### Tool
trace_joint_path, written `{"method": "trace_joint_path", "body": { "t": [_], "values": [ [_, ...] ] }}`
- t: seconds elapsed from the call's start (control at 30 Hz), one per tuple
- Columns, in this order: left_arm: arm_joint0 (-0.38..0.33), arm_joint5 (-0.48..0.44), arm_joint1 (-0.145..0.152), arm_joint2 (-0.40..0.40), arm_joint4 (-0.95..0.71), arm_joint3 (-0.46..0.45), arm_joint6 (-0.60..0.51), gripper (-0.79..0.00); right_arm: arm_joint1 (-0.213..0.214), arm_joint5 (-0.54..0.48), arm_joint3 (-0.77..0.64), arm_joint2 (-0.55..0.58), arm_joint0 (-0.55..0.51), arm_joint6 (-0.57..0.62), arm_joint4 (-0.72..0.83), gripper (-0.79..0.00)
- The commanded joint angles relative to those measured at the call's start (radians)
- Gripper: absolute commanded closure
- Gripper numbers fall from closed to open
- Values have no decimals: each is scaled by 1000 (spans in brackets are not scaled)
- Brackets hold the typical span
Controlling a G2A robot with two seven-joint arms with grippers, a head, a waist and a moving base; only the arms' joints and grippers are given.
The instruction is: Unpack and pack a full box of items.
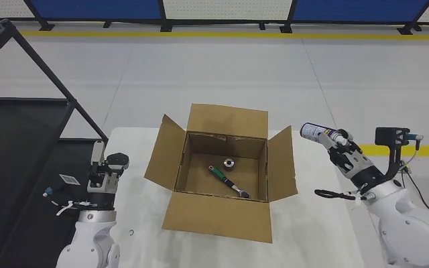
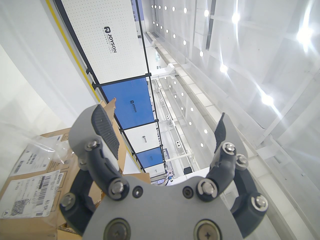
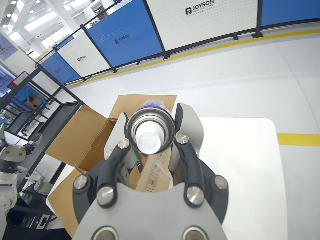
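From the top: an open cardboard box (image 1: pixel 221 174) at mid-desk (image 1: pixel 315 228), all four flaps folded outward. On the box floor, a green-handled wrench (image 1: pixel 226 181) lying at a slant, and a small round metal piece (image 1: pixel 228 163) just beside its handle, toward the box's far wall. Right of the box, clear of its right flap, the right claw (image 1: pixel 338 144) clamped around a spray can (image 1: pixel 315 132), which is held tilted with its base end toward the box. Left of the box, apart from its left flap, the left claw (image 1: pixel 109 161), carrying nothing. From the left wrist: left claw (image 2: pixel 161 126) spread wide, ribbed pads (image 2: pixel 105 128) facing each other with nothing between them, aimed up at ceiling lights and partition panels; a labelled outer face of the box (image 2: pixel 32 166) close beside one finger. From the right wrist: right claw (image 3: pixel 151 116) closed tight on the spray can (image 3: pixel 150 136), seen end-on with its white cap nearest the camera and a finger pressing each side of its body. Past the can, the box (image 3: pixel 82 136) with flaps open, the wrench's green handle (image 3: pixel 137 159) showing under the can, and the bare white desk (image 3: pixel 237 151) on the box's right side.
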Motion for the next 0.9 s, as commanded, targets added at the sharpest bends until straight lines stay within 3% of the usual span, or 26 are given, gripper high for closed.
{"method": "trace_joint_path", "body": {
  "t": [0.0, 0.4, 0.57, 0.87],
  "values": [
    [0, 0, 0, 0, 0, 0, 0, -785, 3, 11, -2, 23, -9, 12, -30, 0],
    [0, 0, 0, 0, 0, 0, 0, -785, 21, 93, 107, 63, -10, 118, -232, 0],
    [0, 0, 0, 0, 0, 0, 0, -785, 32, 94, 170, 53, 0, 239, -335, 0],
    [0, 0, 0, 0, 0, 0, 0, -785, 32, 94, 170, 53, 0, 239, -335, 0]
  ]
}}
